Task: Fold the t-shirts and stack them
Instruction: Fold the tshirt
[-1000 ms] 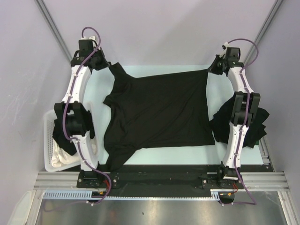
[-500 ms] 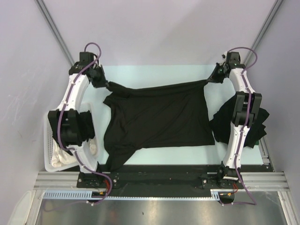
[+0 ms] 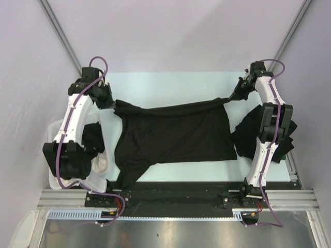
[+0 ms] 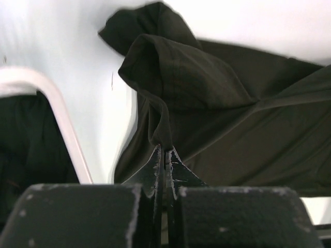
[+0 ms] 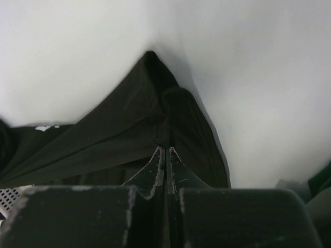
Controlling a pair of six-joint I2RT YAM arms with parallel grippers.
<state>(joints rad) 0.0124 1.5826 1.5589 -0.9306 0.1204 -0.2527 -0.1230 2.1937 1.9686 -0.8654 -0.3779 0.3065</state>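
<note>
Mid-fold on the pale tabletop: black t-shirt pinched at both far corners, left pincer and right pincer each pressed shut on a fold of cloth. Far edge lifted and strung between the two, near half lying flat at centre, one sleeve trailing to the near left. Dark stack at right, shirts already folded. Basket with white cloth at left. Folded stack in sight; by the look of it, first fold of this shirt barely begun and more of the job ahead

white lattice basket at table's left edge, white cloth inside; metal rail along near edge.
</note>
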